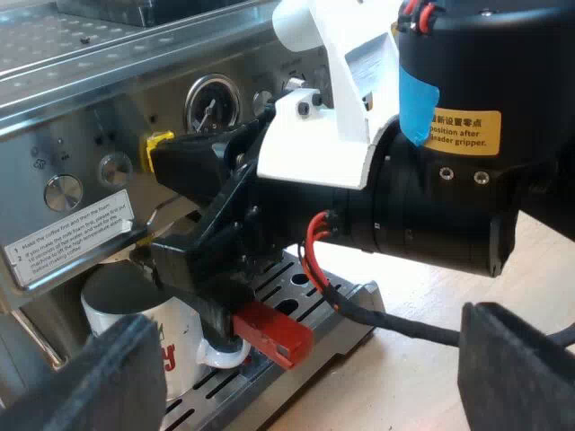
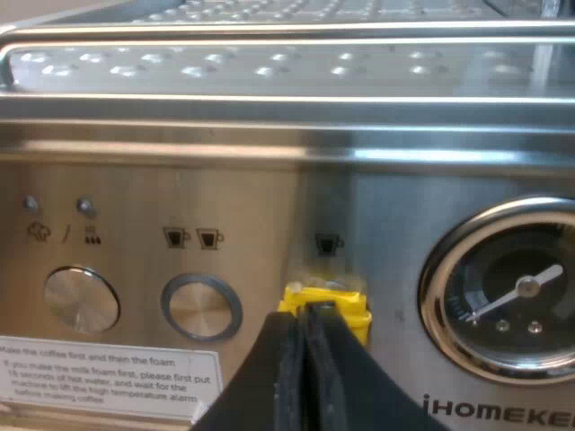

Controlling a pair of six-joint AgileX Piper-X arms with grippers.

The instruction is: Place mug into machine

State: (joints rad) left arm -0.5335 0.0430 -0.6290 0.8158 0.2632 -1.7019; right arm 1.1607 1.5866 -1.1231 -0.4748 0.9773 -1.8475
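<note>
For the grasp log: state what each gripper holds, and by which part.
Nothing is held. The right gripper, fingers shut together, is at the yellow button. The left gripper is open and empty; the mug stands free on the drip tray.

- Mug (image 1: 135, 328) on the espresso machine's (image 1: 90, 99) drip tray (image 1: 301, 285), under its front.
- Holder's handle end (image 1: 274, 334) just beside the mug, over the tray.
- Right end effector (image 2: 305, 316) at a button (image 2: 352, 310) near the gauge (image 2: 512, 287).
- Machine on the table (image 1: 422, 382).

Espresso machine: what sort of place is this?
Probably a robot test bench, not a café: an espresso machine, a mug on its drip tray, a robot's right hand at its yellow button.
</note>
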